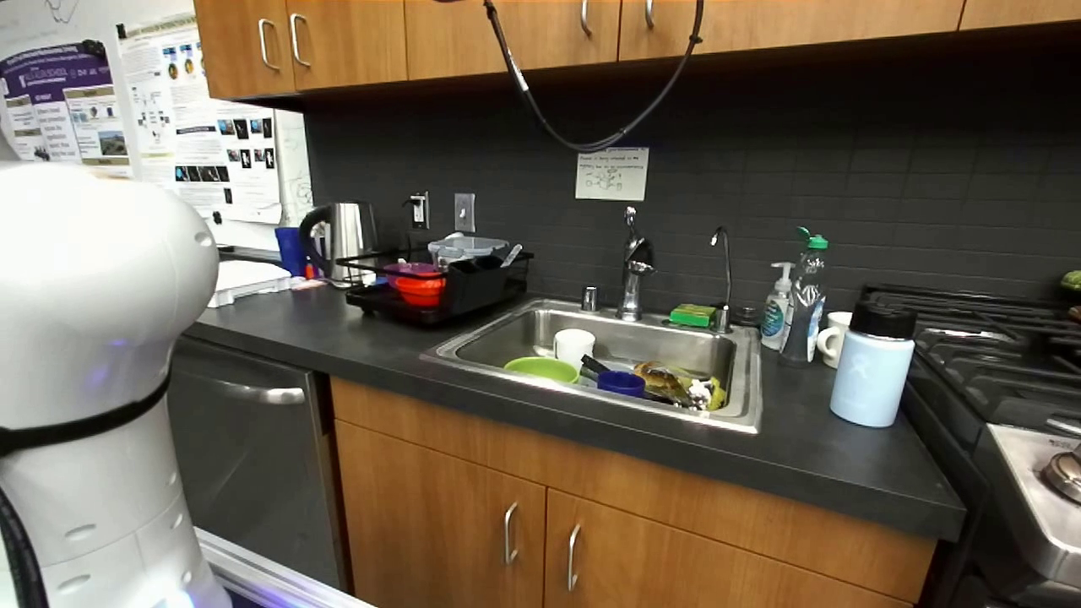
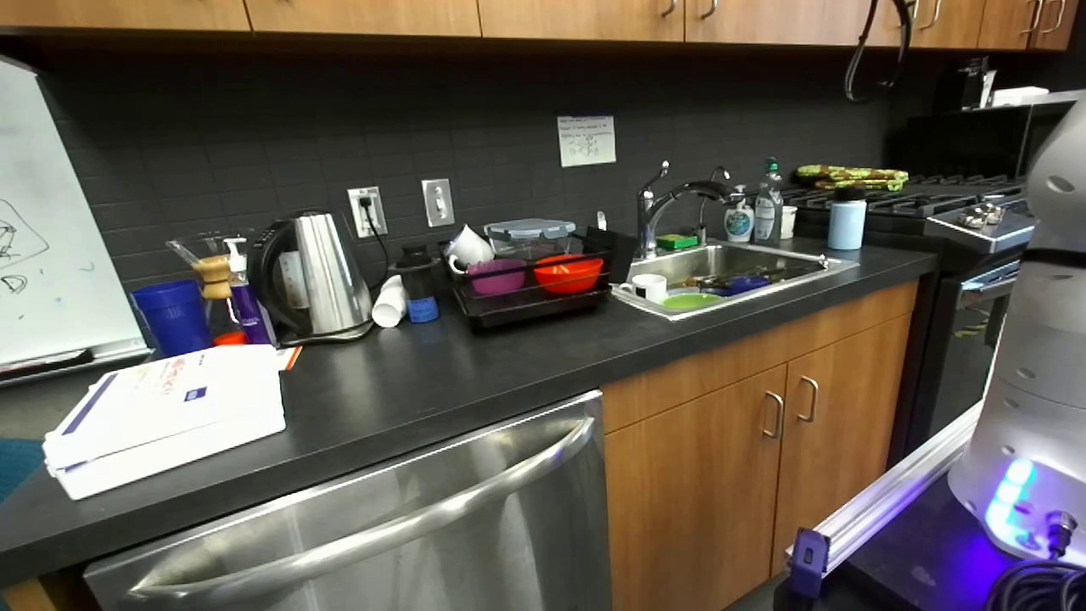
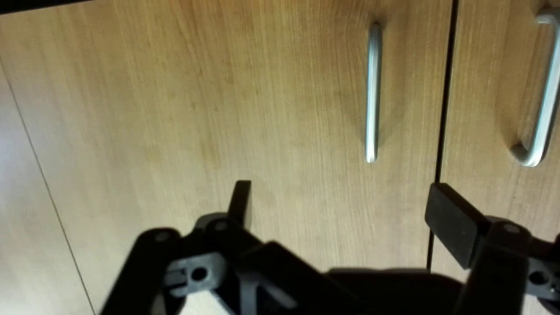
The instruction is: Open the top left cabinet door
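Black two-fingered gripper [image 3: 340,194] closest in wrist view; fingers [image 3: 455,221] spread wide, nothing held. Past the fingertips, toward that view's top edge: slim silver bar handle [image 3: 373,92], untouched, on flat honey-brown wood door [image 3: 210,109], closed; task's door, I judge. Beside it, matching wood door [image 3: 479,131] with a curved-ended silver pull [image 3: 544,105]. In both exterior views, honey-brown wall-cabinet row [image 1: 549,38] over the dark bench [image 1: 372,339]; can't match the door there surely. Step in hand, probably lining up. Next calls for bringing the bar between the fingers, then advancing, gripping, pulling outward, clear of the neighbouring pull.
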